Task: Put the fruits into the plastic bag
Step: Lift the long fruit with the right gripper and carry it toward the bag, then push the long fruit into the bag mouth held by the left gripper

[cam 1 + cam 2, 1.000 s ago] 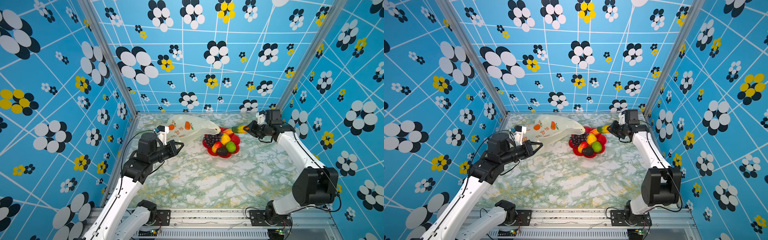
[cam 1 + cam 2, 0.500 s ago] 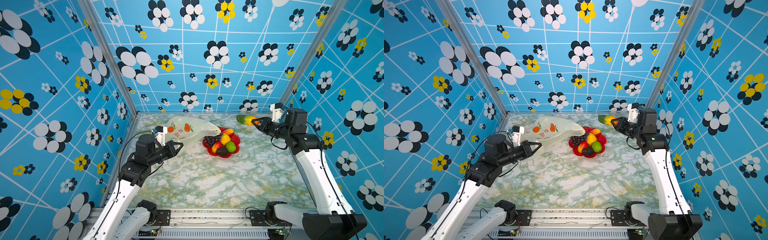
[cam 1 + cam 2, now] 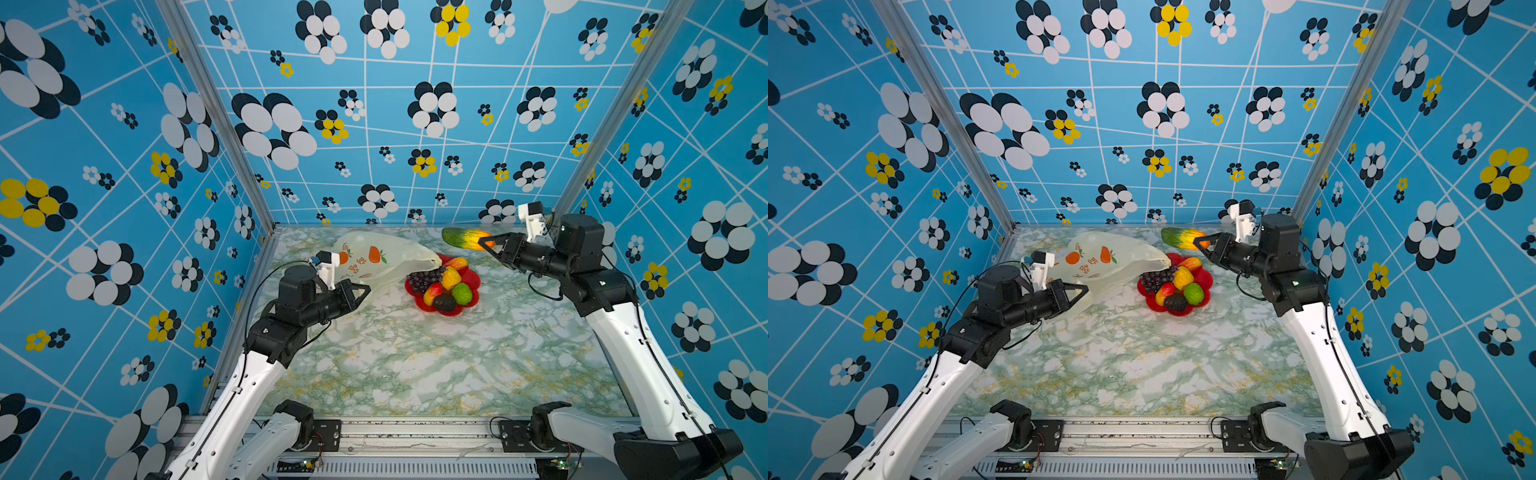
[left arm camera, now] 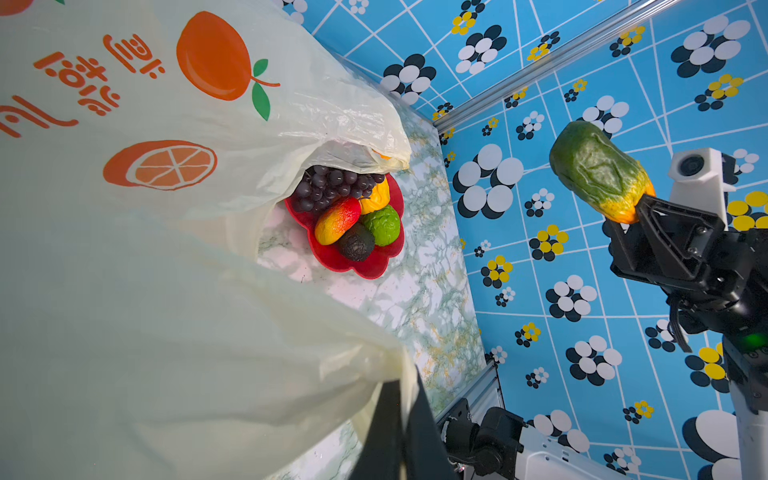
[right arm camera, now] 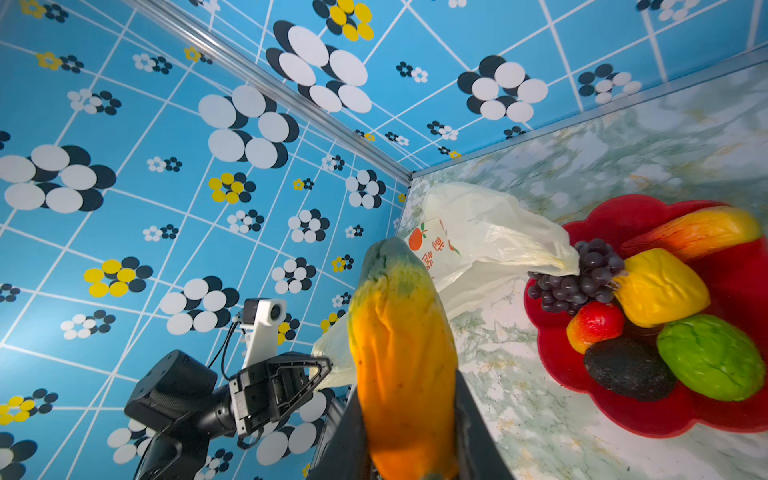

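Here the right gripper (image 3: 487,243) clamps the orange-green piece (image 3: 461,238); the plastic bag (image 3: 376,259) hides the pinching left gripper's (image 3: 365,291) tips.

Orange-green fruit (image 3: 464,238) aloft — other fruits (image 3: 443,284) heaped beside the crumpled cream bag (image 3: 382,257)

Bright, even light with only soft shadows; top views bend at the edges, and near objects in wrist views look blurred.
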